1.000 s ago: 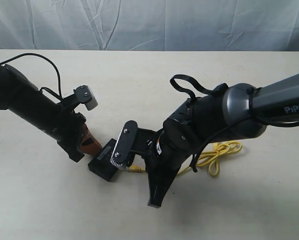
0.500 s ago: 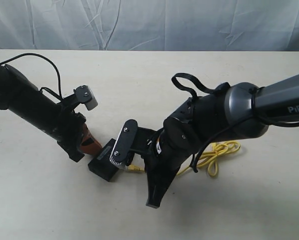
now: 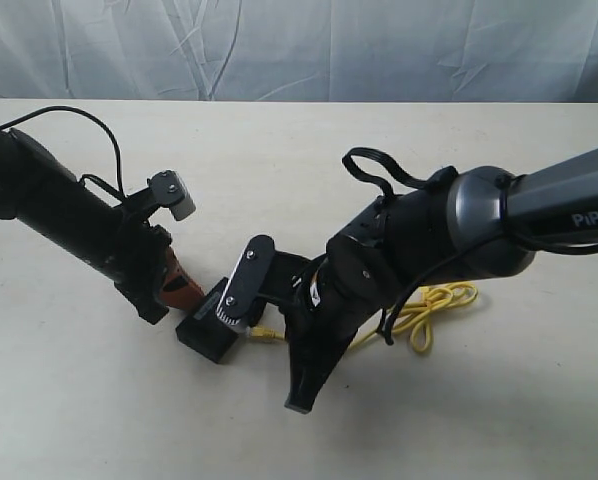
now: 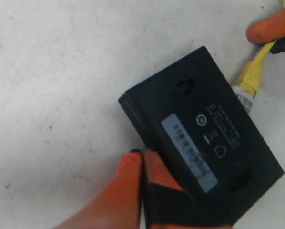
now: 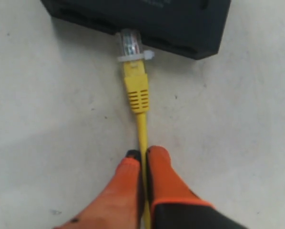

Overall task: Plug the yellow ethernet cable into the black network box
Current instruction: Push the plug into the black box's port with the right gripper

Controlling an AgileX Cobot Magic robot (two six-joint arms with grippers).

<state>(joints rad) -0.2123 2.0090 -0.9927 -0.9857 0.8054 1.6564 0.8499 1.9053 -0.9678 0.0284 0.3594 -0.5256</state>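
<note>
The box (image 3: 205, 336) lay flat on the worktop (image 3: 279, 150), left of the middle and nearer the front edge than the back. The left gripper (image 4: 142, 163) had its orange fingers (image 4: 126, 176) pressed together, with the tips against the long side of the box opposite the ports. That arm and the box sat where they had been a second before.

The right gripper (image 5: 142, 155) pinched the cable (image 5: 138, 95) a short way behind its yellow boot. Since the earlier frames the right arm had eased a little toward the left edge of the worktop, carrying the plug (image 5: 129, 45) closer to the box. In the right wrist view the clear plug met a port on the box's side, and the cable ran straight back between the fingertips. How deep the plug sat could not be told.

The rest of the cable trailed toward the right edge. Its looped knot (image 3: 429, 312), lying flat beyond the arm, had been dragged slightly leftward with the move.
</note>
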